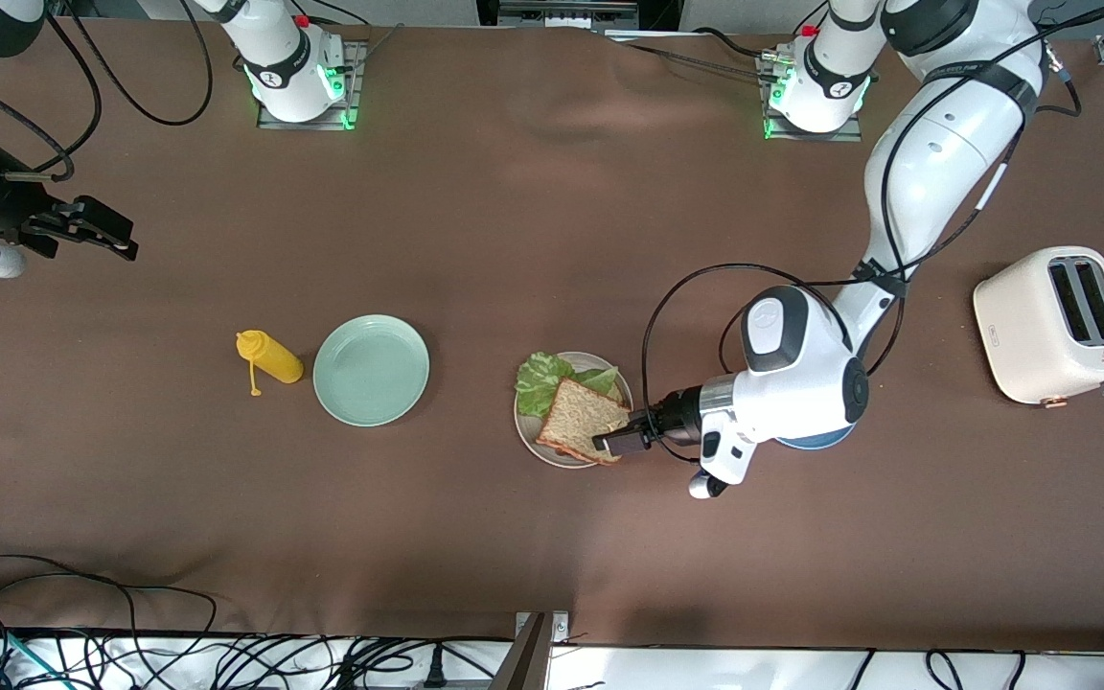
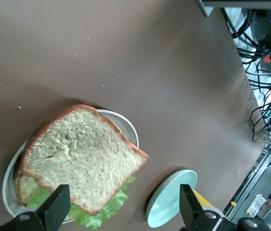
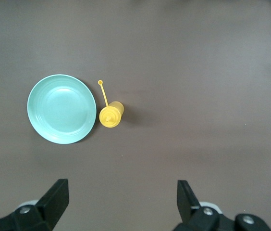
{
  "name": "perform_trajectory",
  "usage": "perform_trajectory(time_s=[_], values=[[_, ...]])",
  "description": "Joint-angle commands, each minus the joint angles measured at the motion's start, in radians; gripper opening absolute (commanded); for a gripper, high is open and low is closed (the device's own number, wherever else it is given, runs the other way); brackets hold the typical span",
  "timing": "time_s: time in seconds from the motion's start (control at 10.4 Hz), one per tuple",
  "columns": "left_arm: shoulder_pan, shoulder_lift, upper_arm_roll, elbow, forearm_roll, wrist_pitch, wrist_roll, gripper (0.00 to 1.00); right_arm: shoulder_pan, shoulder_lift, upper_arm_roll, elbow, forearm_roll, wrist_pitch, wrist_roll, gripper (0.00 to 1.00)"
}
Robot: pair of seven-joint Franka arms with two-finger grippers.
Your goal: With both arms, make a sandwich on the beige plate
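Left gripper spread apart at sandwich edge, on beige plate, nothing clamped

table cover: brown cloth, matt, lightly wrinkled
beige plate: smooth, faint sheen, looks like plastic or glazed ware
top bread slice: rough, porous, speckled crumb; darker, smoother crust
lettuce leaf: ruffled, matt green
mint-green plate: smooth, soft gloss
yellow squeeze bottle: smooth plastic, slight shine
toaster: cream shell, smooth satin finish
left arm: glossy white plastic shells, dark grey joint sections
left gripper: matt black fingers
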Motion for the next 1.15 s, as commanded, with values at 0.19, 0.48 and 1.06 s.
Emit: perform_trajectory(time_s=[0.19,0.48,1.06], values=[[0.047,-0.113,0.046,-0.031,0.049,-0.167,0.0,1.0,-0.001,0.02,0.003,0.031,-0.013,-0.026,0.02,1.0],[0.09,-0.208,0.051,-0.039,0.23,-0.326,-0.04,1.0,-0.004,0.02,-0.003,0.031,-0.006,-0.026,0.022,1.0],[0.184,-0.432,0.06,-0.059,0.491,-0.642,-0.077,1.0,-0.004,0.02,-0.028,0.036,-0.002,-0.017,0.014,1.0]])
